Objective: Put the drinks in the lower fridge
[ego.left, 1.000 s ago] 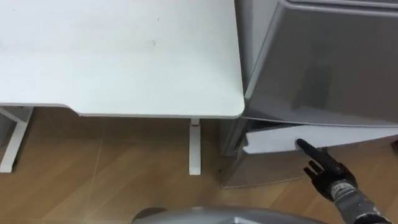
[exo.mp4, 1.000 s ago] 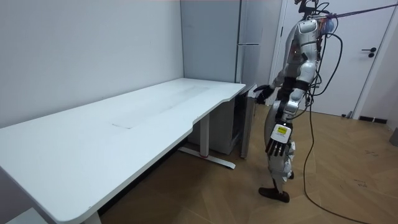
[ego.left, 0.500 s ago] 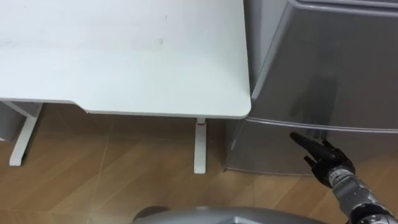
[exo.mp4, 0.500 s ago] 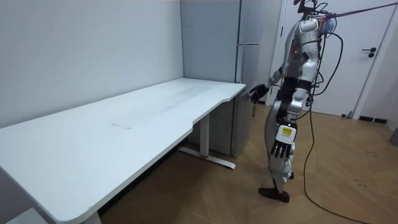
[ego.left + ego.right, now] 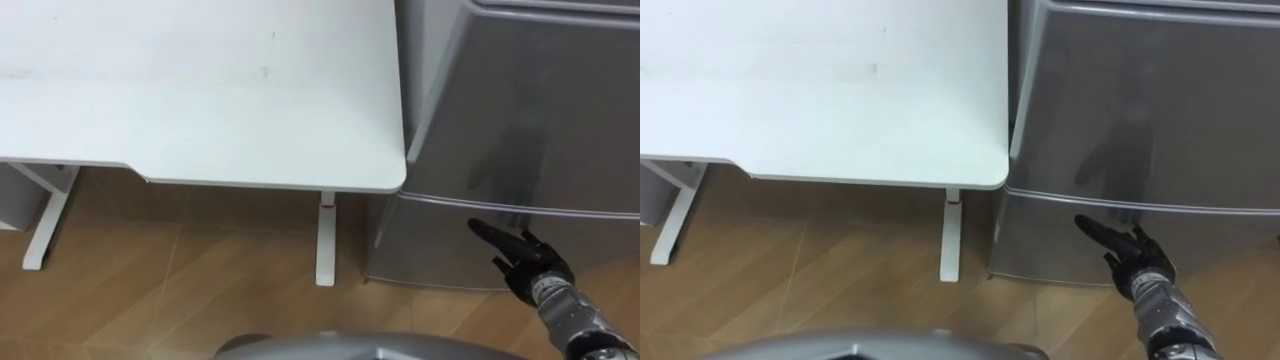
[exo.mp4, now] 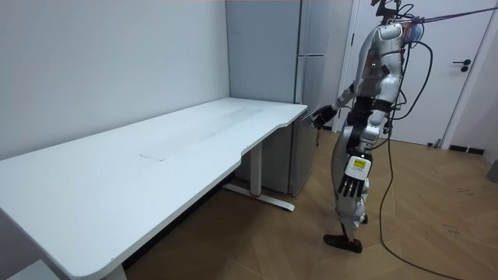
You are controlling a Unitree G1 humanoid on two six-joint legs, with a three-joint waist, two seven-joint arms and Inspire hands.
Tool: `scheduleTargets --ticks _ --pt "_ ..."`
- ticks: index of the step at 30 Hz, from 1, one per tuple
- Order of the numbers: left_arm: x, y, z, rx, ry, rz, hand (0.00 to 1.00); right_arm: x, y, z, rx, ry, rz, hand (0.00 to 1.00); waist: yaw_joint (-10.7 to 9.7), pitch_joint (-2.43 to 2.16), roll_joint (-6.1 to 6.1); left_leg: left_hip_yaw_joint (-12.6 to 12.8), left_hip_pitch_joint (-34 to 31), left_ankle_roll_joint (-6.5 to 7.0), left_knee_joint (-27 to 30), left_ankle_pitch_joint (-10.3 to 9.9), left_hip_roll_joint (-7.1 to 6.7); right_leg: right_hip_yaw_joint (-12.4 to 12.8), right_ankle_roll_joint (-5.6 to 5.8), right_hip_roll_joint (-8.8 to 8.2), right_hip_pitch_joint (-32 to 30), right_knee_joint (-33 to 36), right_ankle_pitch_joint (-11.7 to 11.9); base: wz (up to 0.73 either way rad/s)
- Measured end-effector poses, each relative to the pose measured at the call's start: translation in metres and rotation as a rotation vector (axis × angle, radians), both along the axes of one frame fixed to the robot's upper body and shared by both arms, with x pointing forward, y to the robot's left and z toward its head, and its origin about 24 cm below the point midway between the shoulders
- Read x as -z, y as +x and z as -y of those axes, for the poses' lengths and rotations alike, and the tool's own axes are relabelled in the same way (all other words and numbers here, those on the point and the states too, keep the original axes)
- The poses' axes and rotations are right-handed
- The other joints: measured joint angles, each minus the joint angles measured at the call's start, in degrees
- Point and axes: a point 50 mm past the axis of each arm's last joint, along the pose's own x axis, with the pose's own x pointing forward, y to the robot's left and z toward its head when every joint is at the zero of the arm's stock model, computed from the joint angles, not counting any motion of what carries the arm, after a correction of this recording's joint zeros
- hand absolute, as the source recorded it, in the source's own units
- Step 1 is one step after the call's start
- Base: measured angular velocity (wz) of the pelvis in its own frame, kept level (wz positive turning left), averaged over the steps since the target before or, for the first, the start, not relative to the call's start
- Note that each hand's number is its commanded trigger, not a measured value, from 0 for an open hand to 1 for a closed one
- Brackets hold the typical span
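The right robot hand (image 5: 527,264), fingers straight, pointed at the closed lower fridge door (image 5: 420,245) beside the worktop's (image 5: 200,100) right edge.

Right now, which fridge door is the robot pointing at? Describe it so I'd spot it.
Find the tall grey fridge at the white table's end. The lower door is the panel under the horizontal seam, nearest the floor, with the right hand's straight fingers at its top edge.

Bright, even light washes the white bench (image 5: 200,90) (nearly glaring); the fridge (image 5: 520,130) shows a faint dark reflection.
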Motion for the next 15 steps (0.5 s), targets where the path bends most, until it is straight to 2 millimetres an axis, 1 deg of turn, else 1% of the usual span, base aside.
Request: scheduleTargets --ticks 5,6,8,10,14,15 --pt "-0.001 0.003 -0.001 0.000 0.004 0.013 0.00 0.006 -0.012 -0.002 -0.019 0.008 -0.041 0.00 0.2 -0.18 -0.23 0.0 0.1 0.01 -0.1 0.0 -0.07 0.0 0.03 -0.01 0.1 0.0 0.0 0.00" --pt "-0.001 0.003 -0.002 -0.004 0.006 0.018 0.00 0.007 -0.017 -0.002 -0.026 0.007 -0.057 0.00 0.3 -0.36 -0.33 -0.1 0.1 0.01 -0.1 0.0 -0.11 -0.1 0.03 -0.03 0.2 0.0 0.0 0.00" --pt "-0.002 0.005 -0.004 -0.006 0.013 0.025 0.00 0.010 -0.024 -0.002 -0.029 0.012 -0.080 0.00 0.4 -0.44 -0.50 -0.3 0.1 0.01 -0.1 0.0 -0.12 -0.2 0.03 -0.03 0.2 0.0 0.0 0.05" --pt "-0.002 0.006 -0.004 -0.008 0.016 0.030 0.00 0.015 -0.037 -0.002 -0.020 0.018 -0.128 0.00 0.4 -0.38 -0.77 -0.7 0.5 0.01 0.0 0.0 -0.21 -0.7 0.04 -0.04 0.9 -0.2 0.0 0.10" --pt "-0.002 0.006 -0.004 -0.009 0.016 0.031 0.00 0.018 -0.052 -0.002 -0.014 0.022 -0.178 0.00 0.3 -0.33 -0.97 -0.7 0.8 0.01 0.1 0.0 -0.22 -0.7 0.11 -0.05 1.5 -0.2 -0.1 0.03" --pt "-0.002 0.006 -0.005 -0.009 0.018 0.033 0.00 0.020 -0.060 -0.002 -0.017 0.026 -0.199 0.00 0.2 -0.13 -0.79 -0.8 0.6 0.02 0.3 0.0 -0.30 -0.7 0.17 -0.05 1.9 -0.5 -0.2 0.09"
